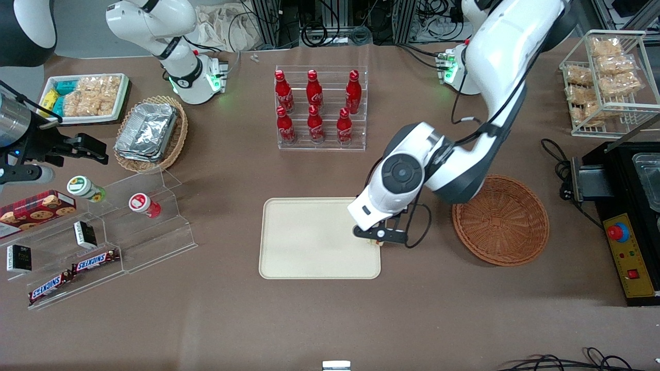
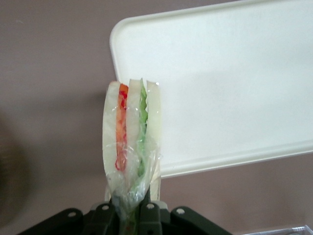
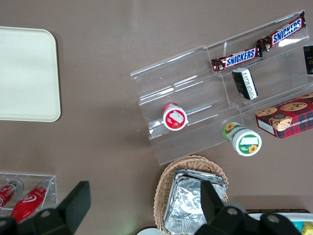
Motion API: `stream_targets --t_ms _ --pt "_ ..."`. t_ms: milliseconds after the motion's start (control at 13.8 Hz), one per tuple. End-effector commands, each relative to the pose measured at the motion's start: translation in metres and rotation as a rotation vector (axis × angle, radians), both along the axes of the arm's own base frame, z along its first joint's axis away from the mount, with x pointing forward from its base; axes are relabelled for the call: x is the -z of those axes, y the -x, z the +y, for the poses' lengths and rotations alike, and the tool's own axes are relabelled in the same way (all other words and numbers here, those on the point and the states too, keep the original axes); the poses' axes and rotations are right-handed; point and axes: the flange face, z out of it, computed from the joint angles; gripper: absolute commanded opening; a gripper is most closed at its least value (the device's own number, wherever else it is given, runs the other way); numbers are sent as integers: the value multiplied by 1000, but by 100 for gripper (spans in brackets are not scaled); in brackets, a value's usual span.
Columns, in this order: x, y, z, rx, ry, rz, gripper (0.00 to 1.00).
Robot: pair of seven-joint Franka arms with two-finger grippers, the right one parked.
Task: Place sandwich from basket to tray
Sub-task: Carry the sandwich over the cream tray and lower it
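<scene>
The sandwich (image 2: 129, 132), a clear-wrapped wedge with pale bread and red, orange and green layers, hangs pinched by its wrap in my gripper (image 2: 129, 205), which is shut on it. In the front view the gripper (image 1: 380, 237) hovers over the edge of the cream tray (image 1: 304, 242) that lies nearest the basket, and the arm's hand hides the sandwich. In the wrist view the sandwich sits above a rounded corner of the tray (image 2: 220, 98), part over the tray and part over the brown table. The round reddish-brown wicker basket (image 1: 500, 219) stands beside the tray toward the working arm's end, with nothing in it.
A clear rack of red bottles (image 1: 320, 108) stands farther from the camera than the tray. Toward the parked arm's end are a stepped acrylic shelf (image 1: 129, 226), an oval basket of foil containers (image 1: 149, 133) and a white snack tray (image 1: 85, 98). A black machine (image 1: 634, 221) and a wire rack (image 1: 608, 82) are beside the wicker basket.
</scene>
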Motion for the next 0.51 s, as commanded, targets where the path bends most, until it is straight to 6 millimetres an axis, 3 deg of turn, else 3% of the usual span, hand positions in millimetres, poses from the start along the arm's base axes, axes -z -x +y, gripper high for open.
stream_targets --t_ms 0,291,436 --pt "30 -16 -12 -47 -9 -27 17" --pt "58 -23 -22 -84 14 -52 17" --pt "68 -27 -15 -94 3 -48 19"
